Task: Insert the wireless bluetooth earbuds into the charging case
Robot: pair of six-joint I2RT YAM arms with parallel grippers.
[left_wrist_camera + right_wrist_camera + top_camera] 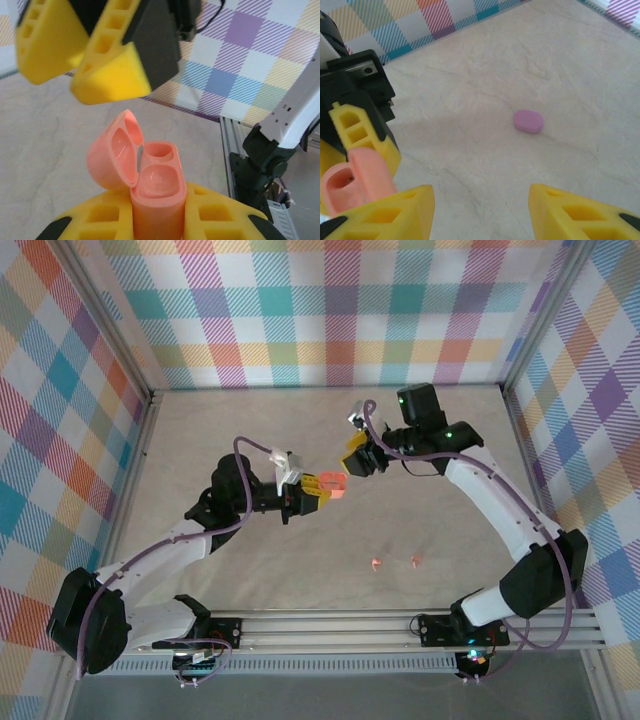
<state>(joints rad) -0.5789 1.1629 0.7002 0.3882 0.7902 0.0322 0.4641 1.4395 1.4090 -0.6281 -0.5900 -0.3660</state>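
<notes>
My left gripper [313, 490] is shut on a salmon charging case [157, 192] and holds it upright above the table. Its lid [112, 152] is swung open and both wells are empty. My right gripper [358, 462] hovers just beyond the case, open, with nothing between its yellow fingers [395, 210]. The same salmon case [350, 185] appears at the lower left of the right wrist view. Two salmon earbuds [374, 563] [415, 561] lie on the table nearer the arm bases, apart from both grippers.
A lilac oval piece [528, 121], seemingly a closed case, lies flat on the table ahead of my right gripper. Checked walls [330, 310] enclose the table on three sides. The metal base rail [400, 625] runs along the near edge.
</notes>
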